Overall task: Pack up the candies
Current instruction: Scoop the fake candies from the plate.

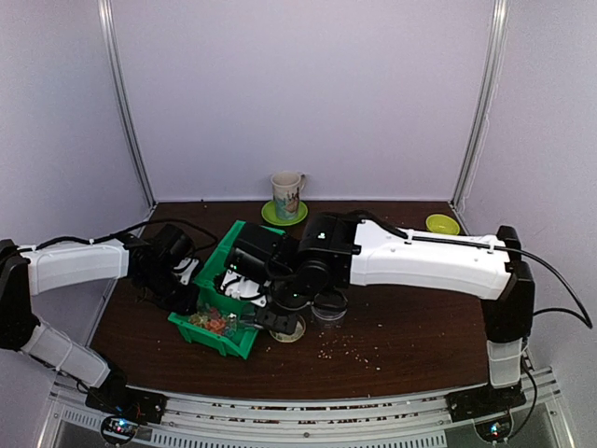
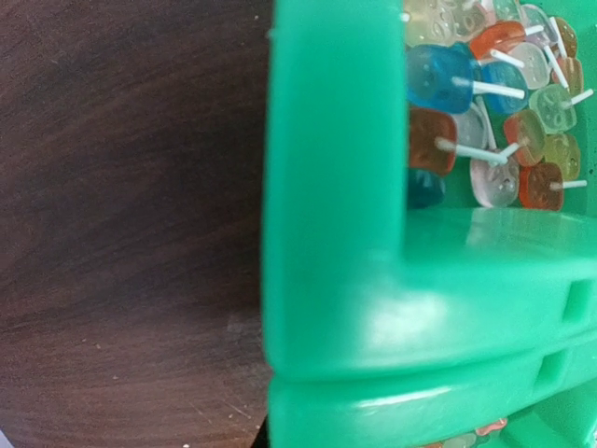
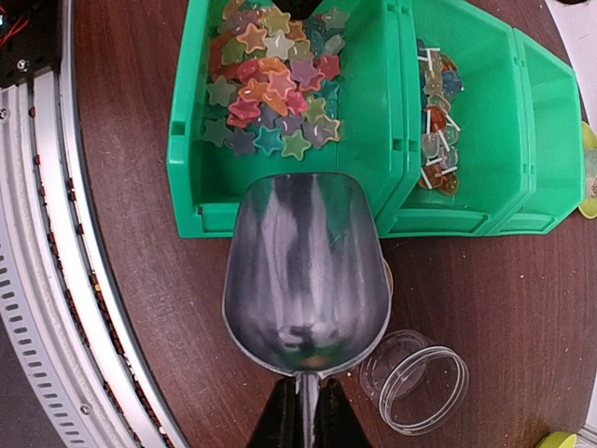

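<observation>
Step in hand looks like loading the scoop, before any fill. Right hand (image 3: 306, 413) is clamped on the handle of the metal scoop (image 3: 306, 271). The bowl is near bare, only a speck or 2 at the back. The scoop's lip sits just past the front wall of the nearest green bin (image 3: 187, 140), over the inside. The candies (image 3: 270, 75), star-shaped and in mixed colours, are piled in that bin, just ahead of the lip. The 2nd bin (image 3: 490, 121) alongside holds stick candies (image 2: 466, 112), and the 3rd bin (image 3: 552, 140) looks empty. The clear jar (image 3: 415, 378) stands just beside the scoop's heel. It looks empty, so I'd call packing barely begun. Left hand (image 1: 185, 285) is at the bins' left side with its fingers outside its own camera's view. It reads as closed, and I cannot tell whether it pinches a bin wall or just rests there. Next move, as I judge it: tip the nose down, drive forward into the star pile, level out and back off. Then swing over to the jar. The jar mouth looks narrower than the scoop bowl, so pour slowly off the lip's centre, else pieces go onto the desk. The overhead view shows small specks (image 1: 350, 347) scattered near the jar, so spill risk is real. If the left hand does not hold the bin, the push may slide it.
</observation>
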Robot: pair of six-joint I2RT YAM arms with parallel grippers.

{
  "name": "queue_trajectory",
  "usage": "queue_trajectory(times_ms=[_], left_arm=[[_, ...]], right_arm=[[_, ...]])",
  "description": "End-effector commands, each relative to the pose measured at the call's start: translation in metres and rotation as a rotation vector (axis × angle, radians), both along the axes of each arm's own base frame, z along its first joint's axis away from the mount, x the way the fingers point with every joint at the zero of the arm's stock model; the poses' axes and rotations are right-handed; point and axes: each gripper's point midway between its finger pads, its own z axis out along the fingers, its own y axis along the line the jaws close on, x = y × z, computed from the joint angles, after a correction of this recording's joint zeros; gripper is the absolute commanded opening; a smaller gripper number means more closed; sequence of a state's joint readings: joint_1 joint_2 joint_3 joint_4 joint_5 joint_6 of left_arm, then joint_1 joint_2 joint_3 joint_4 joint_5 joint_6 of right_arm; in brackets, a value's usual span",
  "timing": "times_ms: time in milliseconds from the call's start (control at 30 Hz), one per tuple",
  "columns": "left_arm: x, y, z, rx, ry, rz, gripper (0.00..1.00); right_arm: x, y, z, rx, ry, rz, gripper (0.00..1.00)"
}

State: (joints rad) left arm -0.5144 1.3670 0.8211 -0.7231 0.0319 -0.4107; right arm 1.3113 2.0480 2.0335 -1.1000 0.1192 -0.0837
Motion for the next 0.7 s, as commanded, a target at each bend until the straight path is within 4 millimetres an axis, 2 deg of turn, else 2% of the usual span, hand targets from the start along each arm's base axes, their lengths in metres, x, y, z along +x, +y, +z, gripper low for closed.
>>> queue_trajectory(times_ms=[0, 133, 267, 400, 667], left_arm=[[0.049, -0.029, 0.066, -0.124, -0.241, -0.017, 0.0], [0.053, -0.026, 0.073, -0.09, -0.247, -0.028, 0.0], [0.054, -0.03, 0.071, -0.094, -0.253, -0.037, 0.0], [0.054, -0.033, 0.066, -0.119, -0.27, -0.044, 0.0], [0.055, -0.041, 0.072, -0.163, -0.287, -0.062, 0.0]], right_arm=[[0.009, 0.002, -0.001, -0.049, -0.041, -0.011, 0.0], [0.013, 0.009, -0.009, -0.067, -0.05, -0.014, 0.0], [0.018, 0.018, -0.017, -0.072, -0.059, -0.01, 0.0], [0.017, 0.025, -0.033, -0.088, -0.038, 0.0, 0.0], [0.009, 0.038, -0.065, -0.088, 0.028, 0.015, 0.0]])
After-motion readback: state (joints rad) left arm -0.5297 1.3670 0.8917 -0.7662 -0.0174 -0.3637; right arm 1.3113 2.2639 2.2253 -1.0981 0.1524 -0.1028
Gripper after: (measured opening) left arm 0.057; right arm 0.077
